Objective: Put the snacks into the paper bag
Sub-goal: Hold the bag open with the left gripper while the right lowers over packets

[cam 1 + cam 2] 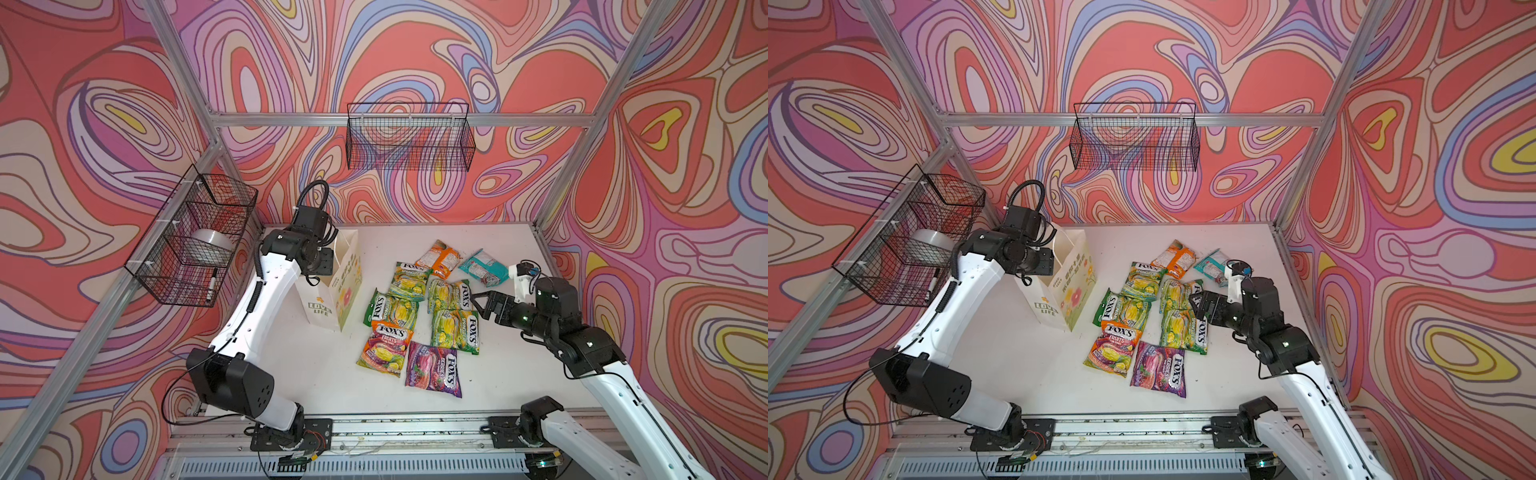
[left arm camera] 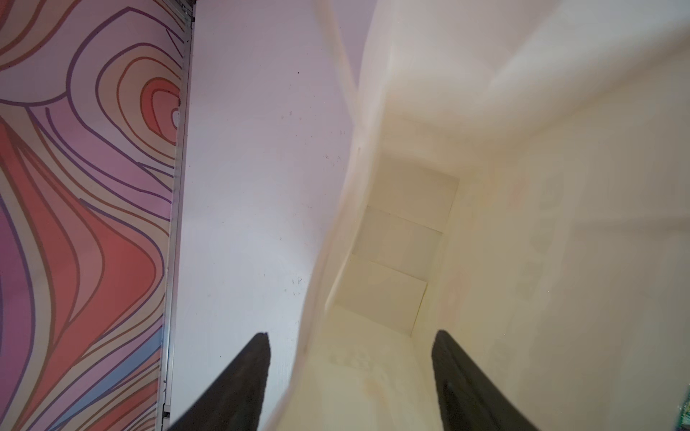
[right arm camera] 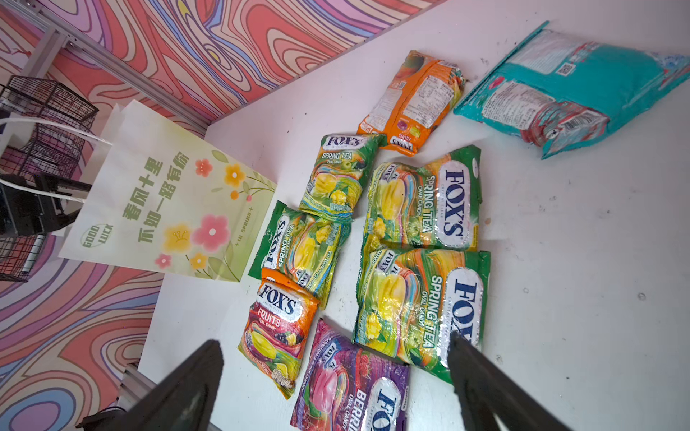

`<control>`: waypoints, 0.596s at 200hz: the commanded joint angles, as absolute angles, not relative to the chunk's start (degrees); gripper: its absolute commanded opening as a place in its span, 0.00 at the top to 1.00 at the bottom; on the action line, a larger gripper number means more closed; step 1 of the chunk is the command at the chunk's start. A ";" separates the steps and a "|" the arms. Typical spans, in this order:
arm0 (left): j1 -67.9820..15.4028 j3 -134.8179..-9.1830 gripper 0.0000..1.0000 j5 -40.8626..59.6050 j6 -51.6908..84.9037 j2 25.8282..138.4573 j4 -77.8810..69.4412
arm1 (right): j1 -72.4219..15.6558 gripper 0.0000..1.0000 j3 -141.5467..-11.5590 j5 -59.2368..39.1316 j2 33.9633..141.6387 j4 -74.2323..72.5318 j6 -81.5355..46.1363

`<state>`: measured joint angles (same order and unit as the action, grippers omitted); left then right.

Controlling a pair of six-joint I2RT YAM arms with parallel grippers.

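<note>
- One white paper bag [image 1: 328,299] stood up on the counter [image 1: 519,357]. Its mouth was open, and it had flowers and green words on it.
- Eight snacks [image 1: 446,297] lay flat on the counter beside the bag. There were four green packets [image 1: 455,328], one orange Fruits packet [image 1: 386,347], one purple packet [image 1: 434,370], one orange-white packet [image 1: 438,257] and one teal packet [image 1: 484,268].
- One green packet lay just beside the bag. The teal packet lay farthest from it.
- There were two tools. The left tool [image 2: 351,334] was at the bag's mouth, spread apart, with one finger inside the bag and one outside its wall.
- The right tool [image 1: 478,306] hung over the snacks, away from the bag. It was spread wide and held nothing.
- Two black wire baskets [image 1: 409,137] hung on the walls [image 1: 415,50], higher than the bag.
- The counter was white with small marks. The walls had pink, red and purple swirls, with silver bars [image 1: 374,119] along them.
</note>
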<state>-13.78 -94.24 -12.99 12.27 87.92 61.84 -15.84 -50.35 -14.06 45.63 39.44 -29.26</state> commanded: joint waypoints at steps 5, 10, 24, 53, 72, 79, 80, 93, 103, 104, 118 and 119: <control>-13.43 -95.11 0.52 -13.21 13.15 87.46 63.34 | -16.09 0.02 -48.76 -12.17 46.39 39.32 -30.14; -13.45 -94.76 0.54 -12.84 13.28 87.12 63.06 | -16.08 0.02 -48.60 -11.77 46.72 39.11 -30.23; -13.43 -93.71 0.63 -12.44 14.09 86.03 62.42 | -16.08 0.02 -47.85 -11.28 47.95 38.53 -30.44; -13.27 -93.36 0.74 -13.80 15.25 85.53 62.94 | -16.08 0.02 -46.69 -10.21 50.07 37.42 -30.63; -12.97 -92.91 0.81 -13.97 15.61 85.41 62.54 | -16.08 0.02 -45.99 -10.22 50.89 36.24 -30.98; -12.70 -92.90 0.85 -13.52 15.89 85.48 62.55 | -16.08 0.01 -45.80 -10.26 51.14 35.81 -31.06; -12.68 -92.90 0.86 -13.48 15.94 85.54 62.52 | -16.08 0.02 -45.79 -10.23 51.19 35.79 -31.13; -12.39 -92.91 0.91 -12.57 16.64 85.79 62.24 | -16.08 0.02 -45.32 -10.11 51.89 35.05 -31.31; -12.26 -92.92 0.94 -12.36 16.87 85.83 61.92 | -16.08 0.02 -45.05 -9.81 52.46 34.69 -31.41; -12.28 -93.00 0.94 -12.38 16.92 85.85 61.90 | -16.08 0.02 -45.02 -9.83 52.51 34.66 -31.44; -12.17 -93.12 0.97 -12.43 17.31 86.04 61.71 | -16.07 0.02 -44.78 -8.98 53.20 34.63 -31.43; -12.15 -93.14 0.98 -12.41 17.35 86.04 61.71 | -16.08 0.02 -44.76 -8.97 53.23 34.63 -31.45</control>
<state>-12.62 -93.60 -12.84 15.64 86.74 61.69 -15.84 -45.80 -10.87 52.31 36.23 -31.03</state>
